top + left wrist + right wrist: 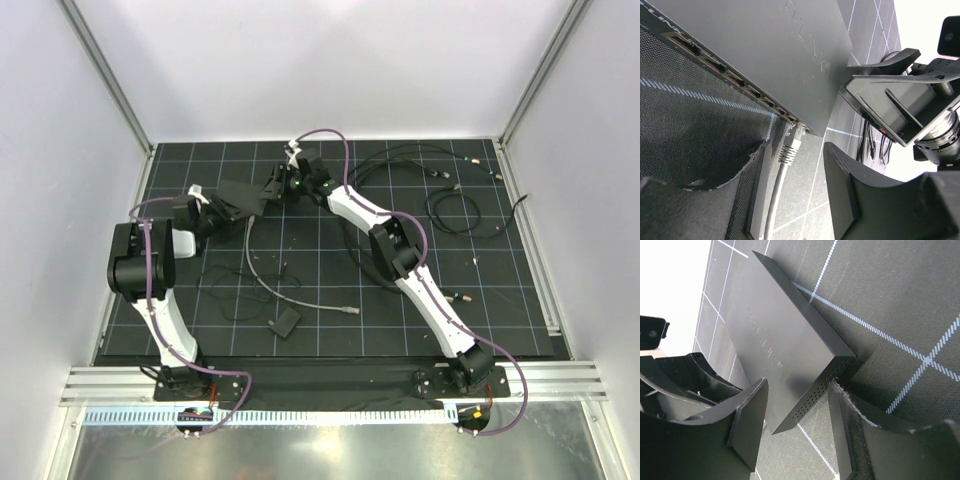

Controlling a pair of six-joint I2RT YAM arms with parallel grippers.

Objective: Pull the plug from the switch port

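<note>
- Left jaws: about half open, one either side of the plug (796,134), not touching it. Nothing held.
- Right jaws: straddling the short vented end of the switch (780,345), close on both sides. We can't tell if they're actually clamping or just bracketing.
- Plug sits in a port near the end of the port row (740,82), on the switch's near long edge. Its grey boot is just behind it, and the grey cable (774,205) runs off toward the arms' bases.
- Switch lies flat on the surface (900,300), far-left of centre, between the 2 sets of jaws.
- Step in hand, as we judge it: close left on the plug & pull.
- To do it well, we'd grip the plug body/boot, not the cable, and press the latch tab if reachable. Which side the tab is on isn't clear from here.
- Pull straight out along the port axis, no twist. The right side should brace the switch so it doesn't slide w/ the plug.
- Risks: if we grab too low, the cable may just flex. W/o a firm brace, the switch may drag along.
- Around: the cable's free end (350,311) lies loose mid-surface, w/ a small black block (284,325) on a thin lead near it. More loose black cables (452,212) lie well apart at right.
- In the way: nothing we can see between left jaws & plug. Both sets of jaws sit near each other at the switch's end, so there's little room sideways.
</note>
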